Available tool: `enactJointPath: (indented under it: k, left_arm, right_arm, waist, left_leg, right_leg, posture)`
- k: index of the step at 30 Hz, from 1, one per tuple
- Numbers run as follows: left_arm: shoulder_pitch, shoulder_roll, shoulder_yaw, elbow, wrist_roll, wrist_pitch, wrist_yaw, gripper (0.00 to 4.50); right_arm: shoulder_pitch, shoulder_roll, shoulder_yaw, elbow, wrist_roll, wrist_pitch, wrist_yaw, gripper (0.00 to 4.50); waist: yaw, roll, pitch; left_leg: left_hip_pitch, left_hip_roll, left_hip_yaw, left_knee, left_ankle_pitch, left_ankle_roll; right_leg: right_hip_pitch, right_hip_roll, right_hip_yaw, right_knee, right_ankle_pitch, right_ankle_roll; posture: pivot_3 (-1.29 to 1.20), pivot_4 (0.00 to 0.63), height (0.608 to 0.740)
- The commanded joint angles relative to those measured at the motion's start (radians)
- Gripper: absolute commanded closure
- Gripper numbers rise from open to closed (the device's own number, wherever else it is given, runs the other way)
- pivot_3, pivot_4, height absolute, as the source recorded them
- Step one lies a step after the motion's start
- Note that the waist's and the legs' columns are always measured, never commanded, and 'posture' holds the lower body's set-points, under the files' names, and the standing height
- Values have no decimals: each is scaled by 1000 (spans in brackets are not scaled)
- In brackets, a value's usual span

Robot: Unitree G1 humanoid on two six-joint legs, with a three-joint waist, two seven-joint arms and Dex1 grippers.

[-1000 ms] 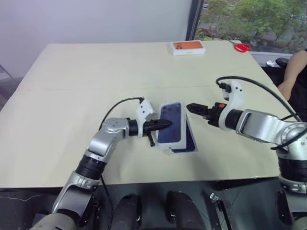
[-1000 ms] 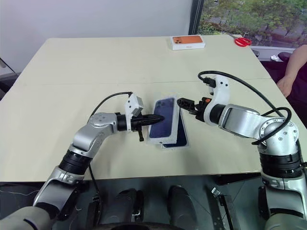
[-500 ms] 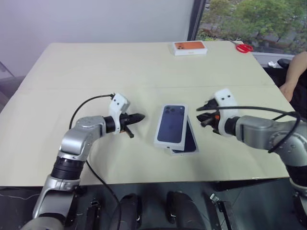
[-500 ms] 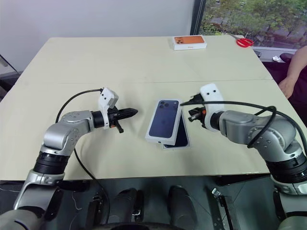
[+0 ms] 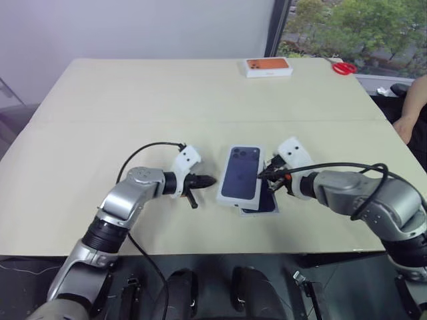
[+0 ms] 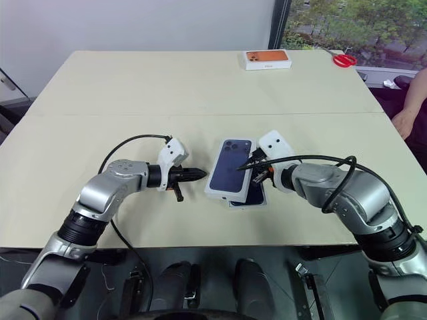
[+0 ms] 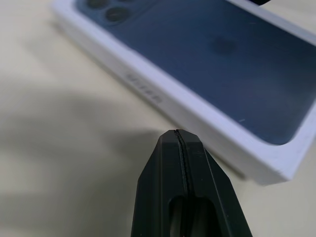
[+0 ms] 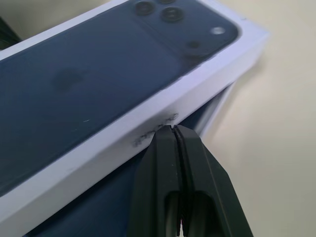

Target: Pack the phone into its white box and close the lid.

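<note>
One lid [image 5: 241,175] with a navy phone picture printed on top, its grey side lettering too blurred to read, lay askew over the white box [image 5: 264,202] mid-table [image 5: 133,107], between the left gripper [image 5: 207,180] and right gripper [image 5: 265,175], both pressed together, while one orange-topped box [image 5: 268,67] sat far back.

The lid [image 5: 241,175] is white cardboard with a smooth matt side wall; its top face carries a glossy dark navy print. The phone [image 8: 113,202] under it is a glossy navy slab. Both grippers, left [image 7: 178,136] and right [image 8: 172,129], have matt black plastic fingers. The table [image 5: 133,93] is a smooth, matt beige surface.
</note>
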Motion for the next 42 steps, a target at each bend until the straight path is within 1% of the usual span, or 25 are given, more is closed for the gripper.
enactJointPath:
  k: [1,10,23,32,42]
  left_arm:
    - [-22,-16,-19,-36,-7,-23,-28,4500]
    - [-15,-31,-33,-95,-35,-5,-77,4500]
    - [-31,-73,-56,-111,-29,-1,-94,4500]
    - [-38,-88,-71,-108,-24,-12,-94,4500]
    - [-39,-92,-76,-117,-26,-11,-102,4500]
  right_arm:
    - [5,16,-27,-55,-35,19,27,4438]
    - [28,32,-59,-112,-83,59,95,4438]
    - [64,25,-84,-177,-135,109,176,4438]
    - [110,18,-89,-215,-171,135,212,4438]
    - [119,25,-100,-224,-203,148,234,4438]
  waist:
    - [0,0,0]
    - [0,0,0]
    - [0,0,0]
    - [0,0,0]
    - [0,0,0]
  left_leg:
    - [0,0,0,0,0,0]
    - [0,0,0,0,0,0]
    - [0,0,0,0,0,0]
    - [0,0,0,0,0,0]
    - [0,0,0,0,0,0]
  right_leg:
    - [0,0,0,0,0,0]
    - [0,0,0,0,0,0]
    - [0,0,-1,0,0,0]
    - [0,0,-1,0,0,0]
    - [0,0,-1,0,0,0]
  posture:
    - [0,150,740]
    - [0,150,740]
    - [0,150,740]
    - [0,150,740]
    - [0,150,740]
